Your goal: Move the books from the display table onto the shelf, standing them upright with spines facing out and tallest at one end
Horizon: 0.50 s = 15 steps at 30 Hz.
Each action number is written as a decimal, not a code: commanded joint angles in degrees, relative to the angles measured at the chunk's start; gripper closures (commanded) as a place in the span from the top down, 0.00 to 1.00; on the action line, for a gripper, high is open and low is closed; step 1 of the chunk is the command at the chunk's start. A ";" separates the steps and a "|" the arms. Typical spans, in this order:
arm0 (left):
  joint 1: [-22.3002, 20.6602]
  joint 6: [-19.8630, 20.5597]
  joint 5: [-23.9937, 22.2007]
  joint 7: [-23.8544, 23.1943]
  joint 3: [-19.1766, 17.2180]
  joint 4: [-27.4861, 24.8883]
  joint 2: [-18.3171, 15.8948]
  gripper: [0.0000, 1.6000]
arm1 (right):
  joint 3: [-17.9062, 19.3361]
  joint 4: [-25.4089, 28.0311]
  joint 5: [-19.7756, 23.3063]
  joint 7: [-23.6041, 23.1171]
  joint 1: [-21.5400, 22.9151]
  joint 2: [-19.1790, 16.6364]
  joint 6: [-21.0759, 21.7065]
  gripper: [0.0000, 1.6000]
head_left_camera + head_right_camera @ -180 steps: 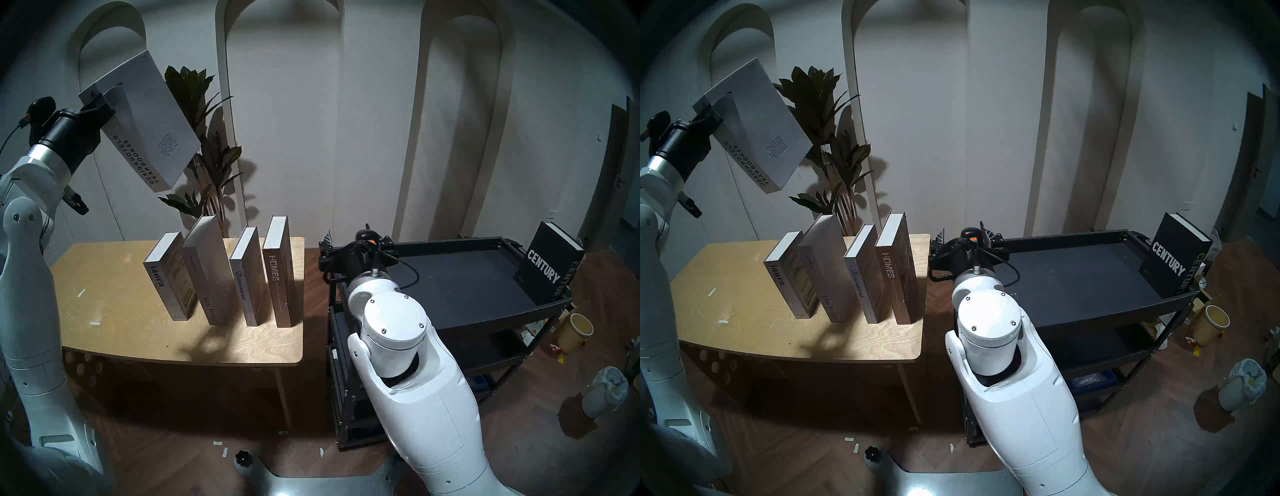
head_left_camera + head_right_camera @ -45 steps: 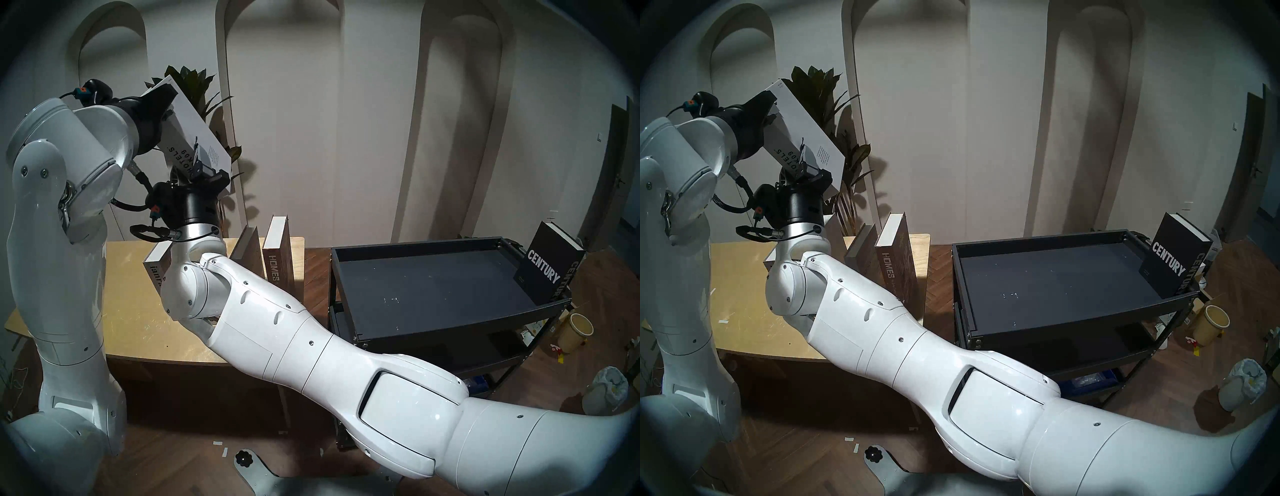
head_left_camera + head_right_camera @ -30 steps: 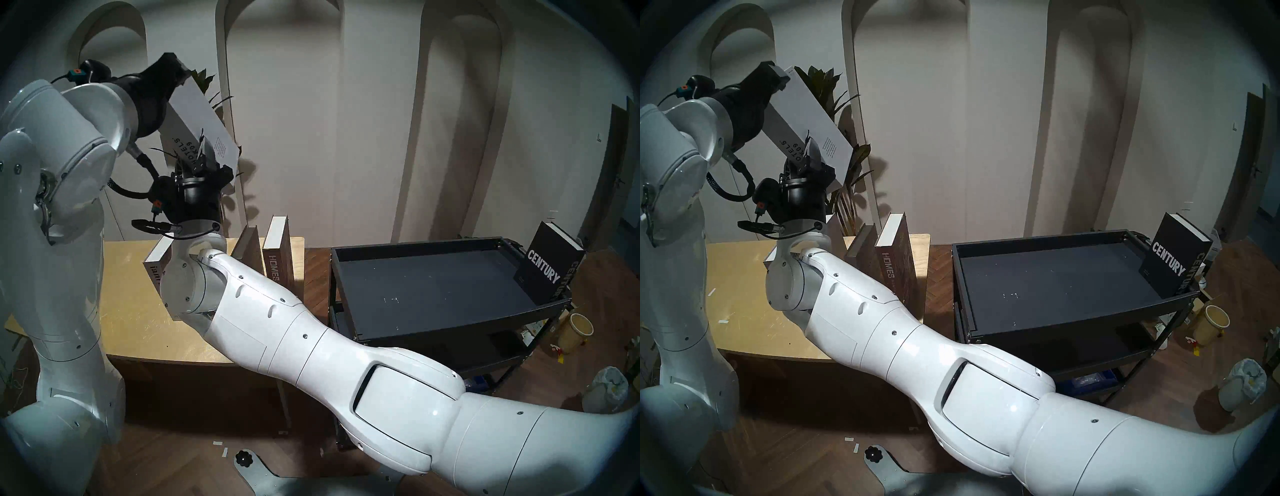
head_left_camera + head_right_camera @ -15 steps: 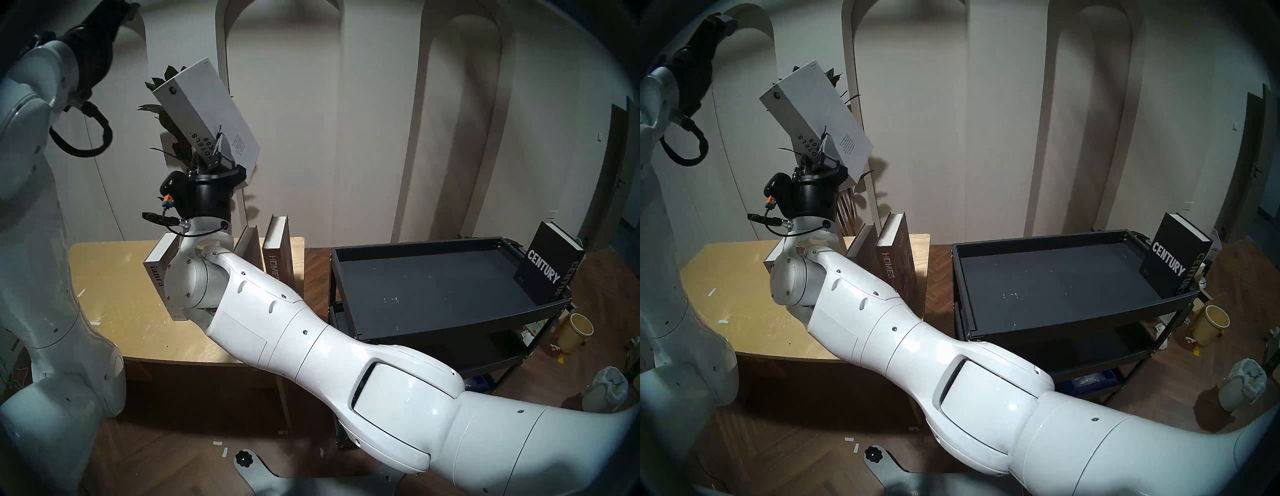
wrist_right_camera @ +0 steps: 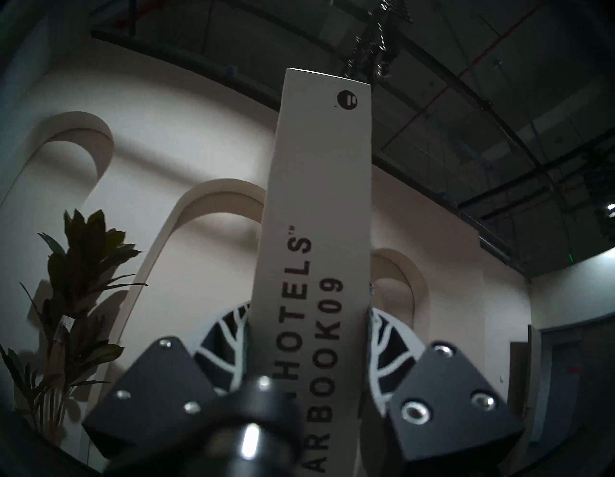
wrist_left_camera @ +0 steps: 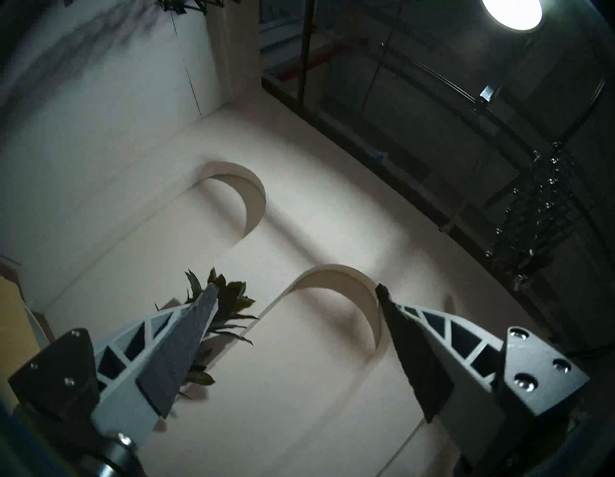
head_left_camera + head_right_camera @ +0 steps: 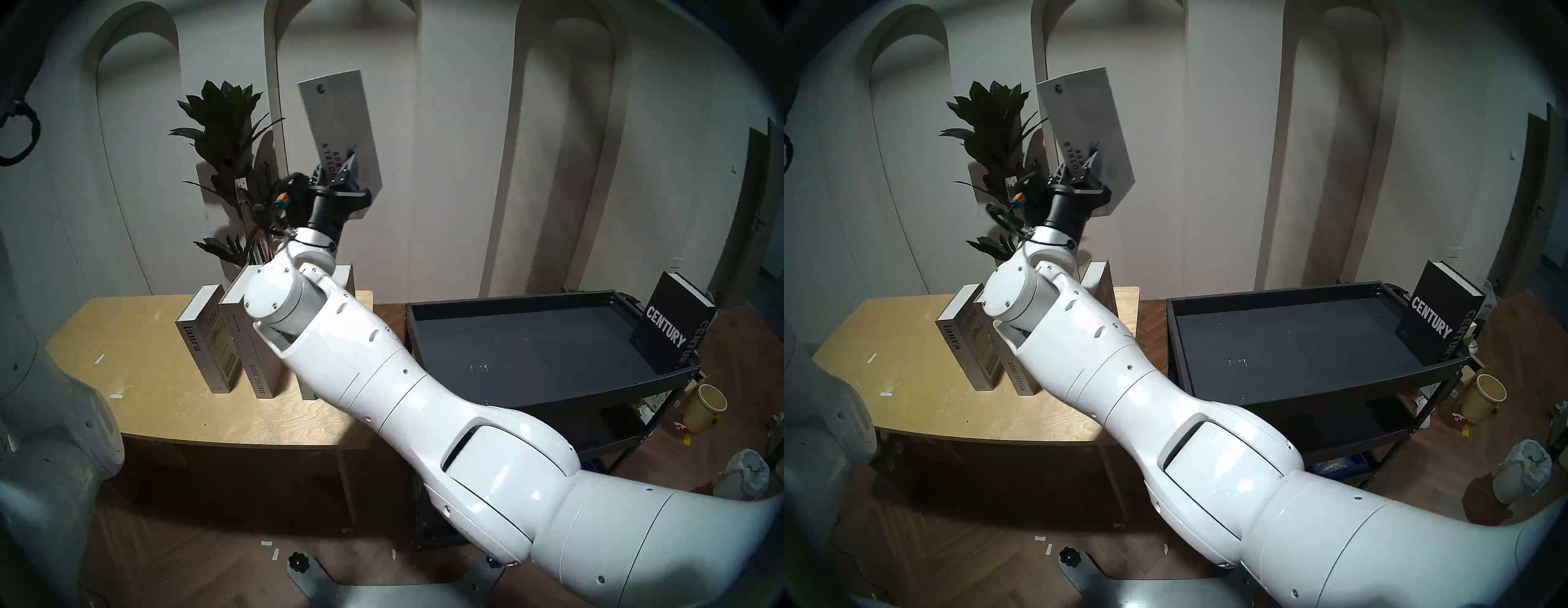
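Note:
My right gripper [image 7: 339,176] [image 5: 309,333] is shut on the lower end of a white book [image 7: 339,123] [image 7: 1085,123] [image 5: 316,200] with "HOTELS" on its spine. It holds the book nearly upright in the air, above the right end of the display table [image 7: 127,361]. Grey books [image 7: 203,339] [image 7: 254,352] stand upright on the table, and my right arm hides others. A black "CENTURY" book [image 7: 666,331] stands at the right end of the shelf [image 7: 551,392]. My left gripper [image 6: 296,289] is open and empty, pointing at the wall and ceiling.
A potted plant [image 7: 229,127] stands behind the table. A yellow bucket [image 7: 706,407] and a lined bin [image 7: 742,479] sit on the floor right of the shelf. My left arm [image 7: 42,424] fills the left edge of the head views.
My left gripper has let go of the white book and swung up out of the head views. My right arm has carried the book rightward and turned it more upright.

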<state>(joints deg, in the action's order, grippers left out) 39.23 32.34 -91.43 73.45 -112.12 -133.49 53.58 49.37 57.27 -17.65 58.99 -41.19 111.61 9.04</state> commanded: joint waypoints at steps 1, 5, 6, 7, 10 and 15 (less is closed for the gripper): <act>5.33 3.55 5.02 4.64 -6.27 5.60 -3.50 1.00 | 4.25 6.59 1.89 0.59 0.71 -2.23 -0.16 0.00; 8.52 4.90 7.37 1.95 -9.14 10.02 -2.73 1.00 | 5.66 9.74 2.75 0.77 0.05 -3.56 -0.02 0.00; 8.52 4.90 7.37 1.95 -9.14 10.02 -2.73 1.00 | 5.66 9.74 2.75 0.77 0.05 -3.56 -0.02 0.00; 10.06 5.53 8.40 0.82 -10.36 12.04 -2.42 1.00 | 6.26 11.10 3.00 0.84 -0.14 -4.36 0.12 0.00; 12.04 6.37 9.93 -0.89 -12.07 14.76 -2.04 1.00 | 7.39 12.86 3.60 0.77 -0.65 -5.92 0.49 0.00; 14.55 7.34 11.56 -2.96 -14.01 17.81 -1.53 1.00 | 9.20 15.29 4.39 0.94 -1.57 -8.14 0.84 0.00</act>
<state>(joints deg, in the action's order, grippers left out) 49.04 38.17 -82.45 67.42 -123.40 -119.50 51.68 56.33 67.61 -13.56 60.12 -41.88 106.79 9.14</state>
